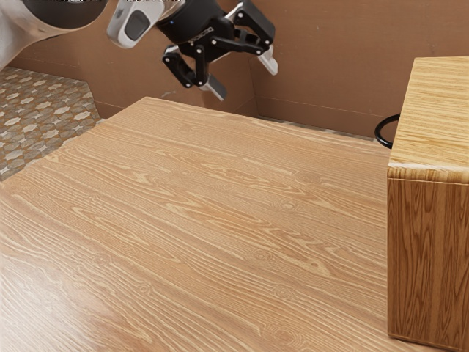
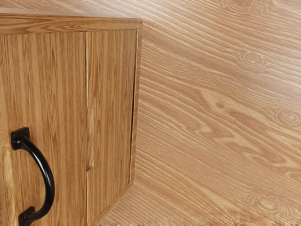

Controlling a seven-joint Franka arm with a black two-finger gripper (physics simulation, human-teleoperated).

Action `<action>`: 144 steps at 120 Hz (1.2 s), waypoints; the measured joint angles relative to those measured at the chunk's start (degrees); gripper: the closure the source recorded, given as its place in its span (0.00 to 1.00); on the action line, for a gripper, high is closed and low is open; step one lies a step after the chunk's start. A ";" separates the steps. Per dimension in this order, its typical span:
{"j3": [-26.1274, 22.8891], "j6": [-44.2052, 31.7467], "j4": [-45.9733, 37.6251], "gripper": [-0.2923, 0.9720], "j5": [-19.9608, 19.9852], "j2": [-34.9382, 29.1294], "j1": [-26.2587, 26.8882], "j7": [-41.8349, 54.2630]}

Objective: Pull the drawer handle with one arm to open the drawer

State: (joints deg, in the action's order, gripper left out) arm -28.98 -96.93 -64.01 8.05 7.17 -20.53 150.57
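The hand [image 1: 243,77] hangs spread over the surface's [image 1: 220,220] far edge, well apart from the drawer handle [image 1: 382,132]. Coming in askew, it could strike the cabinet [image 1: 429,242] instead.

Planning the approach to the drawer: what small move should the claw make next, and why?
Probably carry the claw toward the exterior view's right and down, toward the black handle. The claw hangs open above the table, well apart from the drawer unit, touching nothing.
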 joint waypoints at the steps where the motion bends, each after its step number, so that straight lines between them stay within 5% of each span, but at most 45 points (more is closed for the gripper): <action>1: -0.03 -0.17 0.00 0.23 0.01 0.15 -0.01 0.31; 144: -0.95 -5.03 2.10 0.23 -0.11 0.63 4.47 5.82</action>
State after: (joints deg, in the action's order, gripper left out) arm -29.93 -101.96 -61.91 7.94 7.79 -16.06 156.38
